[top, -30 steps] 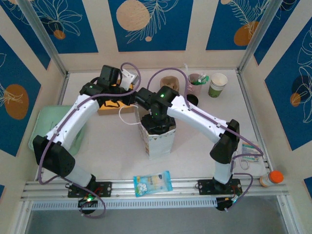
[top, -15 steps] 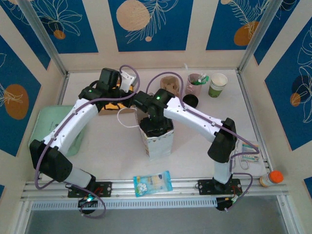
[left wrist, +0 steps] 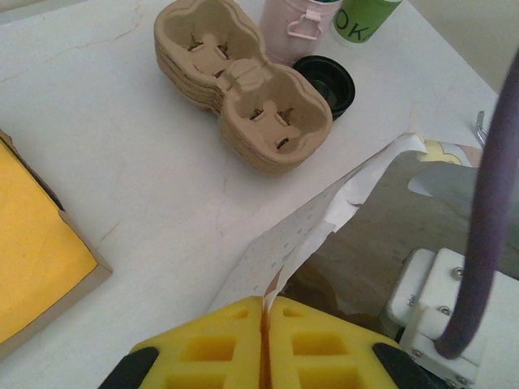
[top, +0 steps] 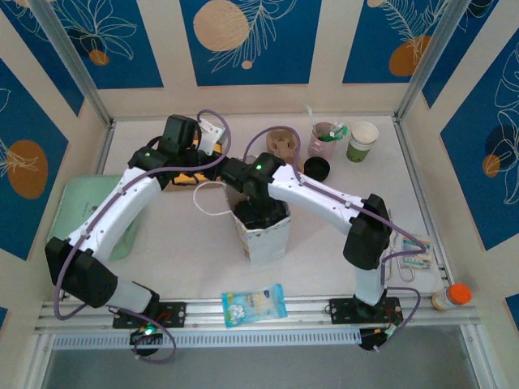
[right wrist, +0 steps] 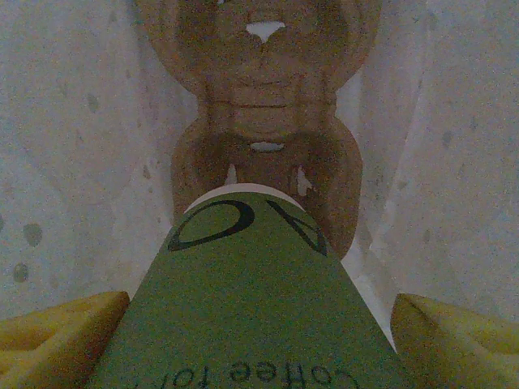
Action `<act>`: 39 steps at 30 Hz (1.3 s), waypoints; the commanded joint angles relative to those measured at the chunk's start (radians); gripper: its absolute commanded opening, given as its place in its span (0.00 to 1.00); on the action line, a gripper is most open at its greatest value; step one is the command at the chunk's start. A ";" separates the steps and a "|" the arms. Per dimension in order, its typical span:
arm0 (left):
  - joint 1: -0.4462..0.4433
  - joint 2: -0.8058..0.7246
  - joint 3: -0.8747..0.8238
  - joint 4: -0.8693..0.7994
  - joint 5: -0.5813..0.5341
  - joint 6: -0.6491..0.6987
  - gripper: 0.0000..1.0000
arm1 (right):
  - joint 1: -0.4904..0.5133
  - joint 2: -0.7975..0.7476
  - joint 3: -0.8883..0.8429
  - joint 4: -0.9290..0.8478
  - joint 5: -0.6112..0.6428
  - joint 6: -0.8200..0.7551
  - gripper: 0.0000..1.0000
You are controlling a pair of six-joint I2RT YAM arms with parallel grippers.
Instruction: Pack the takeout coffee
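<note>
**Right arm reaches further into the bag as the coffee goes down toward its carrier**

Since a second ago the right arm has moved further down into the bag's mouth. The left arm has drawn back a little and pinched its jaws together.

The takeout coffee (right wrist: 251, 300), a green-sided paper cup, is inside the white paper bag (top: 263, 243), which stands upright near the middle of the tabletop (top: 190, 259). The right gripper (right wrist: 255, 332) holds the cup between its widely spread yellow fingers, the cup's far end pointing down at a brown pulp cup carrier (right wrist: 263, 154) on the bag's floor. Whether the cup already touches the carrier cannot be told.

The left gripper (left wrist: 265, 312) is clamped tight on the bag's torn upper rim, holding the mouth open on the side toward the far-left corner.

By these pictures the packing looks well advanced: the carrier is in the bag and the cup is in the bag above it. Seating the cup in a pocket, letting go and pulling both arms clear appear to be what is left.

Toward the far edge sit a spare stack of carriers (left wrist: 243, 81), a round black lid (left wrist: 328, 81), a pink cup (top: 324, 138) and a second green cup (top: 362, 142), all well apart from the bag.
</note>
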 commanded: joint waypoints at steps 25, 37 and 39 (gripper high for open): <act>-0.015 -0.038 -0.001 -0.047 -0.084 0.003 0.09 | 0.014 0.021 -0.027 0.014 -0.035 -0.005 0.38; -0.016 -0.036 0.013 -0.065 -0.105 0.014 0.09 | -0.014 0.013 -0.064 0.013 0.001 -0.005 0.38; -0.016 -0.036 0.014 -0.066 -0.107 0.014 0.09 | -0.014 0.016 -0.065 0.015 0.002 -0.007 0.38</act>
